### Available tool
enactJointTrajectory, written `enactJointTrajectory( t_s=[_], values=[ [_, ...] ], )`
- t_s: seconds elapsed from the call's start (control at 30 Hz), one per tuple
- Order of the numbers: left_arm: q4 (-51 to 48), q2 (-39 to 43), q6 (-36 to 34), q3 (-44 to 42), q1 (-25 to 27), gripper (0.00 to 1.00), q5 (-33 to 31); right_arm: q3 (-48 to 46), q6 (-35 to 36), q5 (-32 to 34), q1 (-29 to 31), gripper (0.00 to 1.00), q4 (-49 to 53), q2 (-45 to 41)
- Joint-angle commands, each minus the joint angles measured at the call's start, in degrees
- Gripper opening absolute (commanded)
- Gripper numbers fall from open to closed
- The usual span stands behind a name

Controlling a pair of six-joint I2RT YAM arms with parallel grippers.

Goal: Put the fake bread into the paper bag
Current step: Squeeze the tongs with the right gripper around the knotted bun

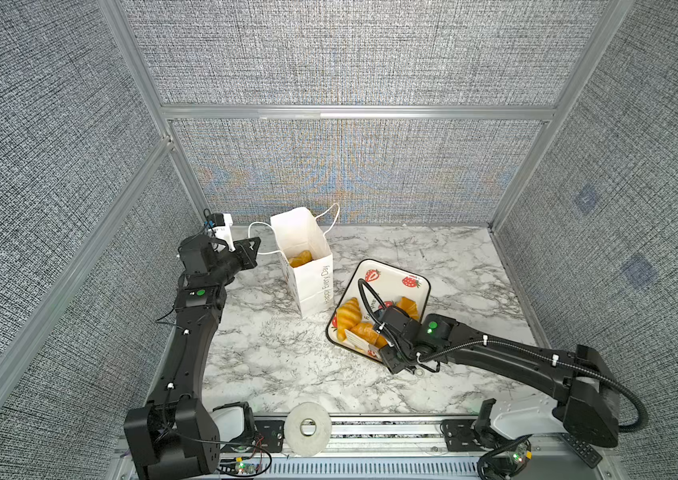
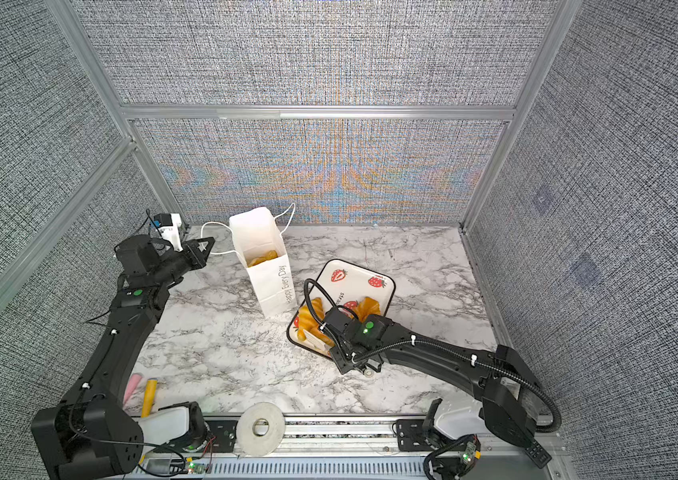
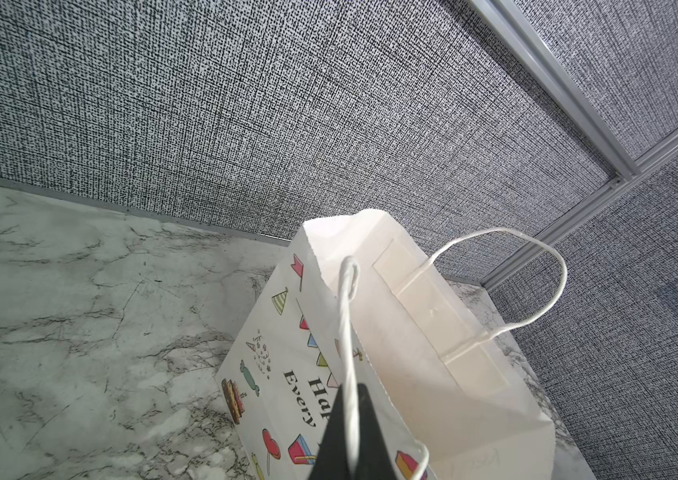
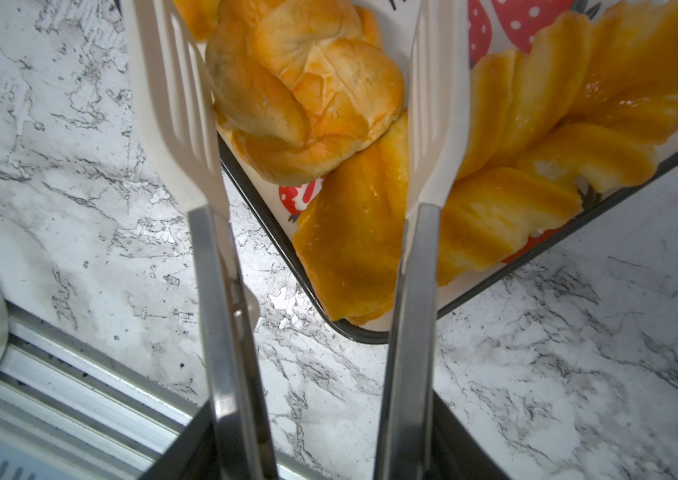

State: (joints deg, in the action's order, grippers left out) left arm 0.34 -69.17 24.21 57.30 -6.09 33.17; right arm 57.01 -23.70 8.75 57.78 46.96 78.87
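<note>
At 6 o'clock, at the near edge of the table, lies a white roll of tape. Just beyond it, toward 4 o'clock, the right tool is clamped on a pair of tongs with steel arms and white slotted blades. The blades stand apart on either side of a knotted roll. This roll is part of the fake bread heaped at the near end of a black-rimmed tray printed with red strawberries. A few black letters on the tray are partly hidden and cannot be read.

At the tray's 10 o'clock the paper bag stands upright and open, with more bread down inside it. Its side reads "Happy Every Day" in grey. The left wrist view shows small party hats, bunting, sweets and a cake printed beside the words. At the bag's 9 o'clock the left tool is pinched narrow on one cord handle, which curves out from the bag's rim. The other handle arcs free at the far side.
</note>
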Motion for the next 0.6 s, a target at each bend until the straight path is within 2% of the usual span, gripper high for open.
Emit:
enactJointTrajectory(
  t_s=[0.0, 0.13, 0.4, 0.57],
  values=[
    [1.0, 0.3, -0.3, -0.1, 0.0, 0.00, 0.4, 0.5, -0.4, 0.0, 0.1, 0.59, 0.6, 0.4],
    [1.0, 0.3, -0.3, -0.1, 0.0, 0.00, 0.4, 0.3, -0.4, 0.0, 0.2, 0.56, 0.2, 0.5],
    [1.0, 0.2, -0.3, -0.2, 0.0, 0.00, 0.4, 0.5, -0.2, 0.8, 0.3, 0.44, -0.1, -0.8],
    [1.1, -0.1, -0.2, -0.2, 0.0, 0.00, 0.5, 0.3, -0.4, 1.5, 0.4, 0.40, -0.4, -2.4]
  ],
)
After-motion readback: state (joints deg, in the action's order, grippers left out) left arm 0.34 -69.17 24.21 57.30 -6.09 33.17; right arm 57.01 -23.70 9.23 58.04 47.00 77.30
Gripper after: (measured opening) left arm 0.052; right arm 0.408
